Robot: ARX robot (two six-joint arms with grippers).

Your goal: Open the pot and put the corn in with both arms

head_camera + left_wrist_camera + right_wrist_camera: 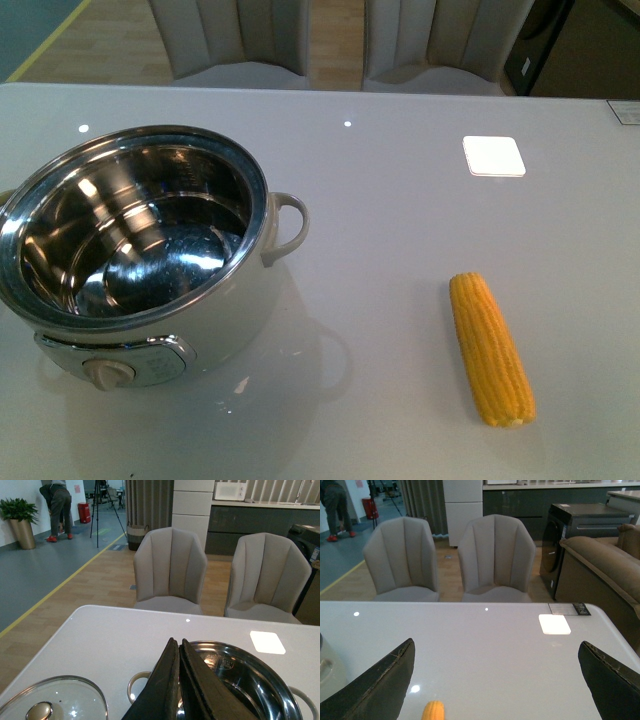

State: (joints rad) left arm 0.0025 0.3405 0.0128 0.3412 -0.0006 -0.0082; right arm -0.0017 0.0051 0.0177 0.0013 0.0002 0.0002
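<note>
The cream-white pot (250,300) stands uncovered at the table's left, its steel inside empty, dial knob (108,373) facing me. The yellow corn (490,348) lies on the table to the right, well apart from the pot. Neither arm shows in the front view. In the left wrist view my left gripper (178,641) is shut with nothing in it, poised over the near rim of the pot (260,680); the glass lid (52,705) lies on the table beside the pot. In the right wrist view my right gripper (497,647) is open wide, with the tip of the corn (433,711) below it, nearer one finger.
A white square reflection of a ceiling light shows at the back right of the white table (400,250). Two beige chairs (170,570) stand behind the far edge. A brown sofa (605,565) and a dark cabinet sit off to the right.
</note>
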